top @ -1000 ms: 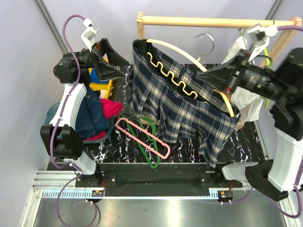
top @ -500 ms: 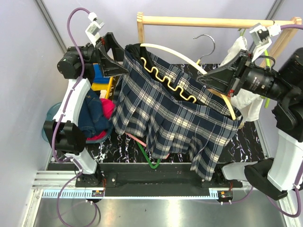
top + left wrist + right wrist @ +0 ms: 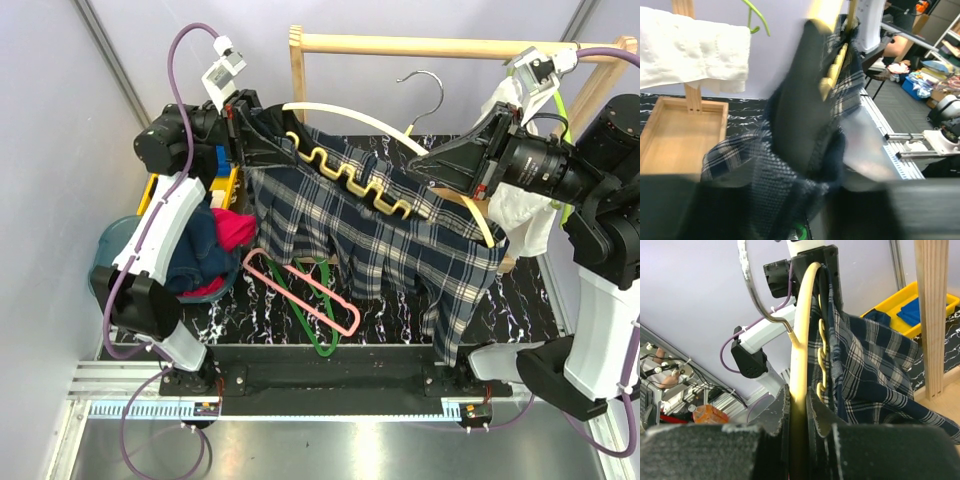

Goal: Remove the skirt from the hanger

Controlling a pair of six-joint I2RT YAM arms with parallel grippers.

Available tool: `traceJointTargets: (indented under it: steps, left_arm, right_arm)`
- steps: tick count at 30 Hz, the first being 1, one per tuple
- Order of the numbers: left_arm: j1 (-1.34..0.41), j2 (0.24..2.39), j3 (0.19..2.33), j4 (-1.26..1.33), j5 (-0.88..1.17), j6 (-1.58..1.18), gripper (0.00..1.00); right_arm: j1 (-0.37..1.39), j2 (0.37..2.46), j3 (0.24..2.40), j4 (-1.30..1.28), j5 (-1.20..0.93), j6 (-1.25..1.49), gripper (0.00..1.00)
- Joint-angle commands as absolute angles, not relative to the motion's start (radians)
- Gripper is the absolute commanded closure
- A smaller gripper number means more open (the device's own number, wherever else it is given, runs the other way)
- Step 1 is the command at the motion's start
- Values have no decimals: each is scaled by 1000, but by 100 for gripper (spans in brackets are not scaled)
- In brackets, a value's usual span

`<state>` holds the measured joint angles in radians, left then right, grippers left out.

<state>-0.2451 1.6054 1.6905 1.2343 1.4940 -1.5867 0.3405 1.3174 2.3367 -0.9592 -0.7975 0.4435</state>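
Note:
The navy plaid skirt (image 3: 380, 250) hangs from the cream hanger (image 3: 340, 108), its waist strung along the wavy bar (image 3: 350, 182). My left gripper (image 3: 272, 152) is at the left end of the waist, shut on the cloth. The left wrist view is blurred, with skirt (image 3: 805, 115) fabric bunched in my left gripper (image 3: 805, 195) and the hanger (image 3: 832, 75) beyond. My right gripper (image 3: 425, 168) is shut on the hanger's arch near its right end. In the right wrist view the hanger (image 3: 800, 340) runs between my right gripper's (image 3: 797, 405) jaws, the skirt (image 3: 875, 365) beside it.
A wooden rack (image 3: 440, 45) spans the back, with a white garment (image 3: 520, 215) hanging at its right. A pink hanger (image 3: 310, 290) and a green hanger (image 3: 310, 325) lie on the table. A navy denim garment (image 3: 200, 250) fills a blue bin, behind it a yellow bin (image 3: 215, 180).
My left gripper has swung right to the skirt's waist and closed on it. The skirt swayed out and has settled back. My right gripper keeps its hold on the hanger.

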Motion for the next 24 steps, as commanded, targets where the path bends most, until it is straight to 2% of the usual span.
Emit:
traceJointTargets:
  steps: [1, 8, 13, 17, 20, 24]
  left_arm:
    - [-241, 1595, 1703, 1186, 1545, -1514, 100]
    - [-198, 1597, 1756, 1095, 1562, -1483, 100]
    - [-225, 1595, 1795, 1017, 1566, -1451, 100]
    - [-274, 1597, 1813, 944, 1578, -1402, 100]
    - [-293, 1597, 1799, 914, 1582, -1382, 100]
    - [-302, 1600, 1786, 897, 1582, -1374, 100]
  right_arm:
    - [339, 1281, 2324, -746, -736, 445, 100]
    - [339, 1221, 2223, -730, -667, 417, 100]
    - [339, 1194, 2038, -507, -678, 515, 98]
    - [341, 1203, 1944, -342, -689, 567, 76]
    - [339, 1242, 1963, -336, -715, 569, 73]
    - [341, 1243, 1957, -336, -703, 546, 55]
